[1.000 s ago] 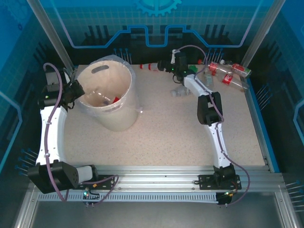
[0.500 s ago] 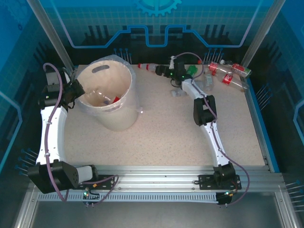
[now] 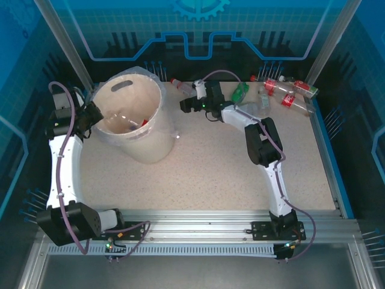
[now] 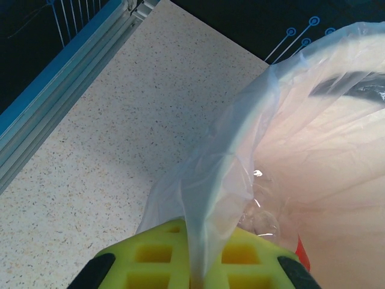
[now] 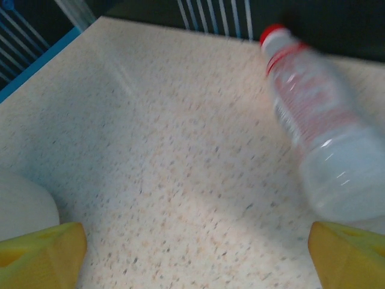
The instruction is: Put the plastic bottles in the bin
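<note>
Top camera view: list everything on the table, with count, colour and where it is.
bin: one, cream-white with clear liner, far left.
bottles in the bin: count unclear, clear with some red, at the bottom.
loose bottle: one, clear with red cap, lying at the far edge near the right gripper.
green bottle: one, far edge, right of centre.
red-labelled bottles: at least three, clear, far right corner.
table: one, speckled beige.
left gripper: yellow pads, clamped on the bin's lined rim.
right gripper: yellow pads, open.

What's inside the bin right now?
The bin holds a clear liner and a bottle with red on it; its near wall hides the remaining floor.
</note>
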`<state>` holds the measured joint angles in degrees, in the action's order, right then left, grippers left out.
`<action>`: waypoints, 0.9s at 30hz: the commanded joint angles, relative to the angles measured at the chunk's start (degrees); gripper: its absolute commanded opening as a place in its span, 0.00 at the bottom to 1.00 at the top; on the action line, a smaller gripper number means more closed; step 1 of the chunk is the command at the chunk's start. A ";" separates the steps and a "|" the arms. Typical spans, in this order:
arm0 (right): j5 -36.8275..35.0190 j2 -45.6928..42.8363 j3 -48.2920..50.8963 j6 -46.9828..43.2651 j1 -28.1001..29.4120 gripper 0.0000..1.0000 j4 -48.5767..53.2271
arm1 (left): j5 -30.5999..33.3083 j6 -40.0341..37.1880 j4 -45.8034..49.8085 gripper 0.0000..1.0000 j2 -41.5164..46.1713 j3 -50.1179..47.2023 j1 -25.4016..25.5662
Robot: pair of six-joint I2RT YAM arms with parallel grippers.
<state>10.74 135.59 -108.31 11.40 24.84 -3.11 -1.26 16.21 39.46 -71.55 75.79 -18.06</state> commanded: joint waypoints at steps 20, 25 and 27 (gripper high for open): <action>-0.86 29.67 -47.71 7.89 -7.58 1.00 20.80 | -6.38 -0.14 -5.01 0.00 -0.92 -0.46 -1.14; 6.20 30.46 -47.21 12.61 -8.13 1.00 15.33 | -6.38 0.47 -5.10 0.00 -0.37 -0.64 -1.18; 5.01 30.13 -47.46 12.11 -7.77 1.00 16.08 | -6.39 0.49 -5.01 0.00 -0.26 -0.61 -1.18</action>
<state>11.90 164.92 -155.68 20.99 15.33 14.87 -4.01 14.66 37.85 -72.69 75.94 -18.94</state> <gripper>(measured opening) 0.996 0.092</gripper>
